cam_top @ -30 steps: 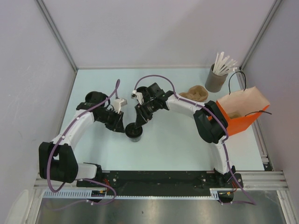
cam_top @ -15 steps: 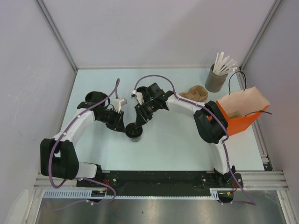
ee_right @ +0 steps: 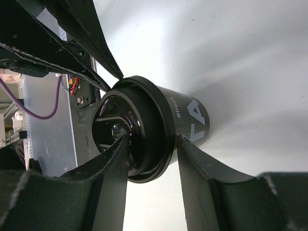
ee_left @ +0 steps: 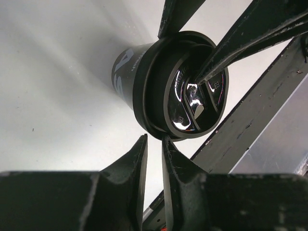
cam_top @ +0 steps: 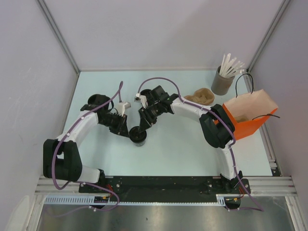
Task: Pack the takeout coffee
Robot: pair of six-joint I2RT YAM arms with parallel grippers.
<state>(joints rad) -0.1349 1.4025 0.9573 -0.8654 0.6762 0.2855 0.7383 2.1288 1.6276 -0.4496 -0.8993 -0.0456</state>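
Left end effector [ee_left: 154,140] has crept closer, fingers a sliver apart, empty. Right end effector [ee_right: 153,139] pinches the takeout coffee [ee_right: 190,118], big white "A" showing.

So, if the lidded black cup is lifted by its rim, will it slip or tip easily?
The lid looks glossy, so a grip may slide on it. The cup seems to taper toward its base, so a sideways push could tip it. The right gripper straddles the protruding rim, which probably helps the hold.
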